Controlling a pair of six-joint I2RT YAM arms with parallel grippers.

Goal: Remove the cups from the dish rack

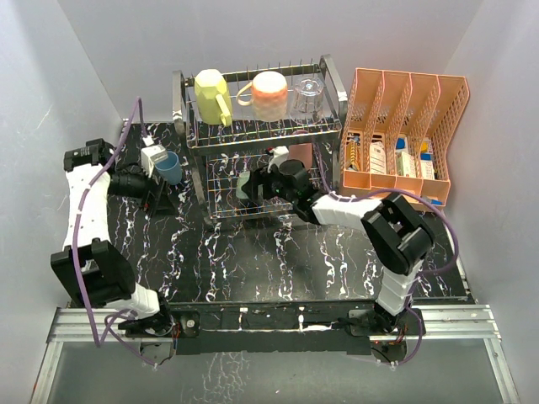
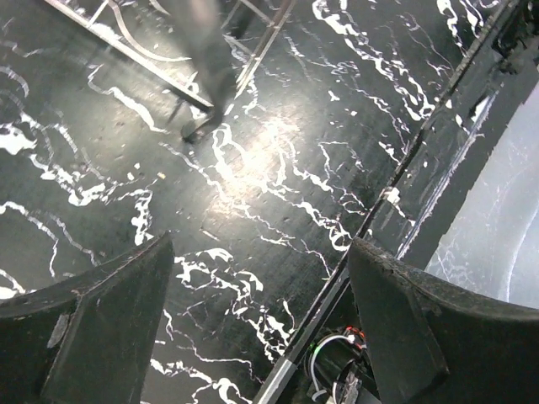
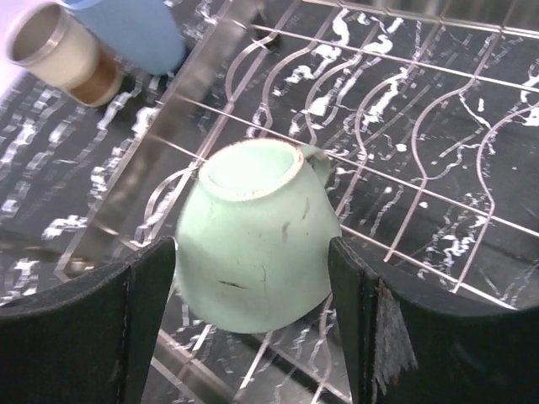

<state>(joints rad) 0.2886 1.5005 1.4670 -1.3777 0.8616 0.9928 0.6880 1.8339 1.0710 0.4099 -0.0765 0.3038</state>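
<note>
**Entry: teal-green cup, lower tier, in my right gripper, lift-out pending**

Item 1. My left gripper [image 2: 261, 286]: fingers spread wide, nothing between them, only the black marbled table [image 1: 278, 261] below. It hangs at the left of the scene, outside the dish rack.

Item 2. Blue cup [image 1: 171, 167] and brown-and-white cup [image 3: 59, 50]: both out on the table, just left of the rack and close together. I judge these two unloaded.

Item 3. Dish rack [image 1: 178, 105]: two chrome wire tiers. The upper tier carries the pale yellow mug [image 1: 210, 94], the peach-pink mug [image 1: 269, 94] and the clear glass [image 1: 309, 94], in that order.

Item 4. Teal-green cup [image 3: 253, 252]: on the lower tier, tilted, mouth turned away from my wrist camera. My right gripper [image 3: 251, 278] straddles it and both pads look pressed to its sides, so I count it as held.

Handling note. Raise the cup only enough to clear the floor wires, keep it level, then draw it out through the open front. The grip sits on a rounded wall, so go slowly or it may slip.

Obstructions. The upper tier is close overhead. The shiny side frame [image 3: 168, 143] lies just left of the cup. The cup's handle [image 3: 316, 156] points at the wires and could catch.

Item 5. Orange mesh organiser [image 1: 404, 126]: right of the rack, holding small packets. Not part of the job.
</note>
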